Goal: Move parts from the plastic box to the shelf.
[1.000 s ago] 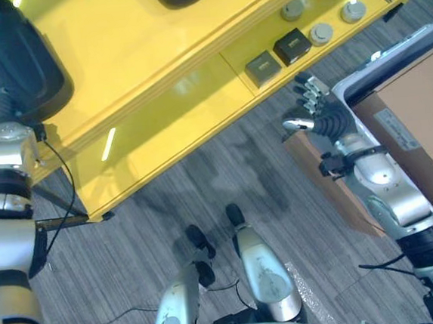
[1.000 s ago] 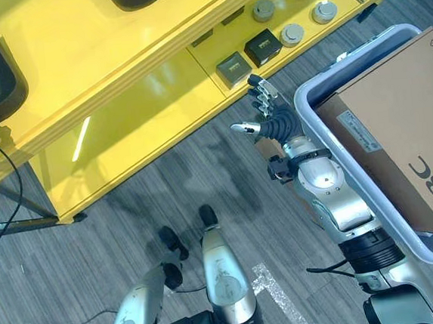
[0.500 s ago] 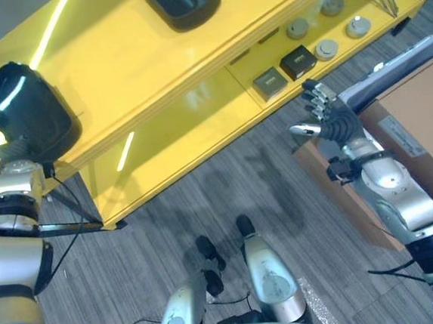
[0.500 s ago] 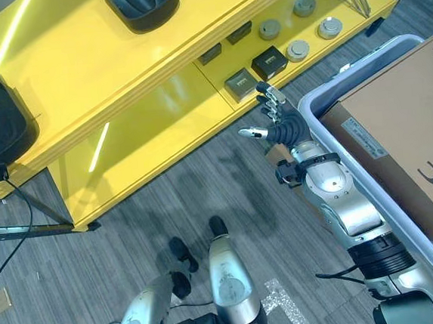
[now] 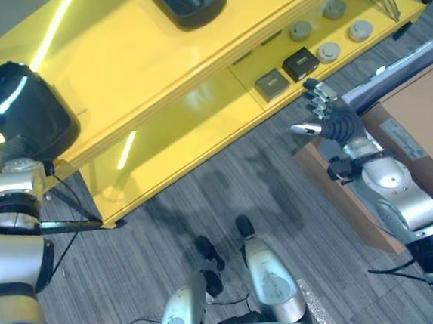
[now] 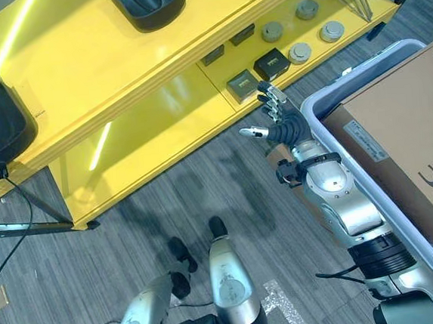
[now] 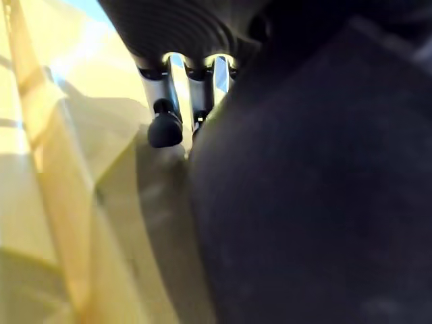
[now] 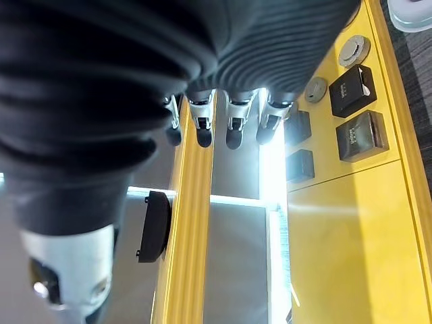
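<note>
Right hand (image 6: pixel 280 124) raised in the air, fingers spread and straight, holding nothing, between the yellow shelf (image 6: pixel 159 114) and the plastic box (image 6: pixel 325 98). Box sits on the floor at the robot's right with a cardboard carton (image 6: pixel 400 138) inside. On the lower shelf: two dark square parts (image 6: pixel 258 73), then round grey parts (image 6: pixel 307 29). Left hand (image 7: pixel 166 121) is against a big black part (image 5: pixel 26 110) on the top shelf; fingers mostly hidden, grip can't be told.
</note>
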Controlling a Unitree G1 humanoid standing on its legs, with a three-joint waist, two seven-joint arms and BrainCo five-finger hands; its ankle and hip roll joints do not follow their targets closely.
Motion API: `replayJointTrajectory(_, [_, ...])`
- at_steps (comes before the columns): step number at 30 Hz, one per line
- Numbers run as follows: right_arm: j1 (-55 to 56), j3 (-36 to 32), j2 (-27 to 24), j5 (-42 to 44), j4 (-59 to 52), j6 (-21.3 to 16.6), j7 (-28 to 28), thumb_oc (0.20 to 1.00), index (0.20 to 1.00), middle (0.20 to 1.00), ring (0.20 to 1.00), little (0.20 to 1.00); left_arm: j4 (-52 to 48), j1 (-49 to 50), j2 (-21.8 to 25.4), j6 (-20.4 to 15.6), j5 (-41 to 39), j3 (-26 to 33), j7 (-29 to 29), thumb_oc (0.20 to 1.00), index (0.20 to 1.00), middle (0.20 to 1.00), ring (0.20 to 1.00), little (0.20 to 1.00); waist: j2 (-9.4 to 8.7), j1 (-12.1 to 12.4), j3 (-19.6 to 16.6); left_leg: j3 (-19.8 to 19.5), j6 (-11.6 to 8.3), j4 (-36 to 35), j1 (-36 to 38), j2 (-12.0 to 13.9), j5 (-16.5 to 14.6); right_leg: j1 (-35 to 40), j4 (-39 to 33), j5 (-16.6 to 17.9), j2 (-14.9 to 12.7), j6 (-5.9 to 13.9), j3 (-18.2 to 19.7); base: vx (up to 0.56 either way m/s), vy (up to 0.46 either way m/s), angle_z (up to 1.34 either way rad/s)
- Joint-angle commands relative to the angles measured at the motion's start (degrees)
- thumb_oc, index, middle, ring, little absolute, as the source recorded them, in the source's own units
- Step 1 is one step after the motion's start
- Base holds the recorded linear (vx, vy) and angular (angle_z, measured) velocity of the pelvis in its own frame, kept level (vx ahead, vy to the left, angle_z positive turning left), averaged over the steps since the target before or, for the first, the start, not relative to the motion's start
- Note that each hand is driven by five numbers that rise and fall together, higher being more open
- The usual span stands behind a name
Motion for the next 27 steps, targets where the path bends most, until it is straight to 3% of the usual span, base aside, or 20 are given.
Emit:
replayJointTrajectory(1, [-2.7, -1.6, 1.9, -0.1, -2.2, -1.9, -1.2, 1.000, 1.000, 1.000, 1.000, 1.000, 0.3, -2.0, -0.1, -0.2, 2.2, -1.3, 2.2, 0.200, 0.200, 0.200, 0.200, 0.200, -4.90, -0.8, -0.7, -2.7, -2.44, 5.6, -1.3, 5.2, -3.6, 0.3, -4.1, 0.4, -2.9, 3.86, 1.1, 0.00, -0.034, 0.01])
replayJointTrajectory(15, [-2.8, -1.3, 2.6, -0.6, -1.2, -3.1, -1.1, 1.000, 1.000, 1.000, 1.000, 1.000, 1.2, -2.7, -2.1, 0.4, 4.3, -3.6, 0.9, 0.200, 0.200, 0.200, 0.200, 0.200, -5.42, -1.6, -0.6, -1.8, -2.63, 6.0, -1.2, 5.6, -4.0, 0.2, -4.1, 0.4, -2.5, 3.77, 1.3, 0.00, -0.001, 0.00])
replayJointTrajectory(16, [-2.7, -1.4, 2.5, -0.6, -1.0, -3.3, -0.8, 1.000, 1.000, 1.000, 1.000, 1.000, 1.3, -3.0, -2.0, 0.6, 4.3, -3.7, 0.7, 0.464, 0.464, 0.464, 0.464, 0.464, -5.34, -1.7, -0.6, -1.8, -2.64, 5.9, -1.1, 5.6, -3.9, 0.3, -4.1, 0.4, -2.5, 3.73, 1.3, 0.00, 0.000, 0.00])
replayJointTrajectory(17, [-2.7, -1.4, 2.5, -0.6, -0.9, -3.4, -0.6, 1.000, 1.000, 1.000, 1.000, 1.000, 1.4, -3.0, -2.1, 0.7, 4.2, -3.7, 0.8, 1.000, 1.000, 1.000, 1.000, 1.000, -5.26, -1.7, -0.5, -1.7, -2.63, 5.9, -1.0, 5.6, -3.9, 0.4, -4.2, 0.4, -2.5, 3.72, 1.3, 0.00, 0.000, 0.00])
replayJointTrajectory(27, [-1.9, -1.8, 2.5, -1.2, -1.5, -3.0, -0.3, 1.000, 1.000, 1.000, 1.000, 1.000, 0.1, -2.4, -2.2, -2.8, 2.1, -1.9, 3.6, 1.000, 1.000, 1.000, 1.000, 1.000, -4.75, -1.9, -1.0, -1.6, -2.70, 5.2, 0.2, 5.3, -3.8, 1.3, -4.6, 0.3, -2.6, 3.74, 1.4, 0.00, 0.000, 0.00])
